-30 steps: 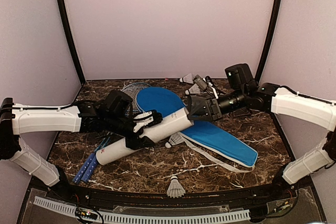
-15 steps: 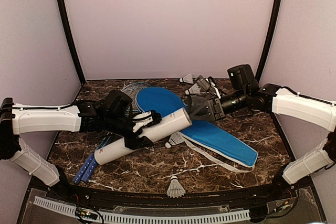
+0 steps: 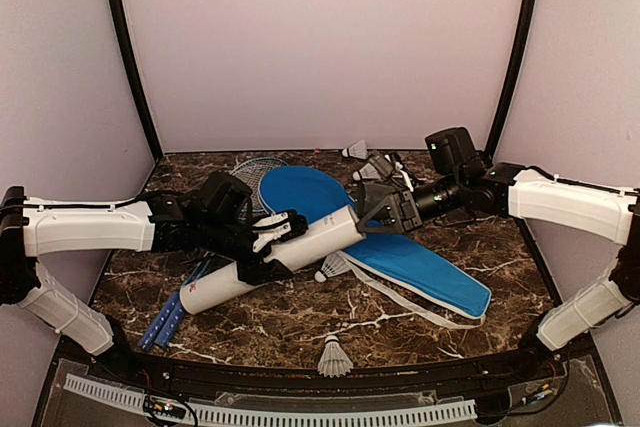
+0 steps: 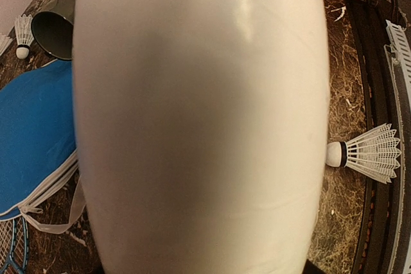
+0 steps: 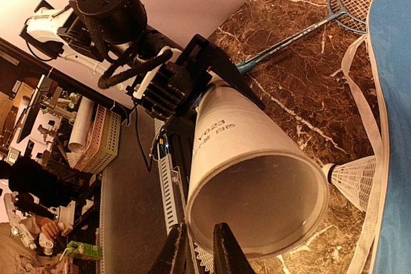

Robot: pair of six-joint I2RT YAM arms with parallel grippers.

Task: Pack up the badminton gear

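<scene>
Left gripper (image 3: 272, 245) clamped round the middle of the long white tube (image 3: 215, 289), right gripper (image 3: 366, 215) just beside the tube's open end, fingers (image 5: 174, 248) nearly together, grasp unclear

A dark brown desk (image 3: 280, 322) veined with white marbling fills the lower half of the top view. Pale lilac walls (image 3: 320, 47) close it in, with a dark curved post (image 3: 125, 47) rising at the left and a second post (image 3: 515, 47) at the right. A white slotted strip (image 3: 300, 413) runs along the bottom edge of that frame, and the lower left of the right wrist view shows a cluttered room past the desk, with a beige slatted basket (image 5: 106, 149) and a white roll (image 5: 82, 123) just beside it.
</scene>
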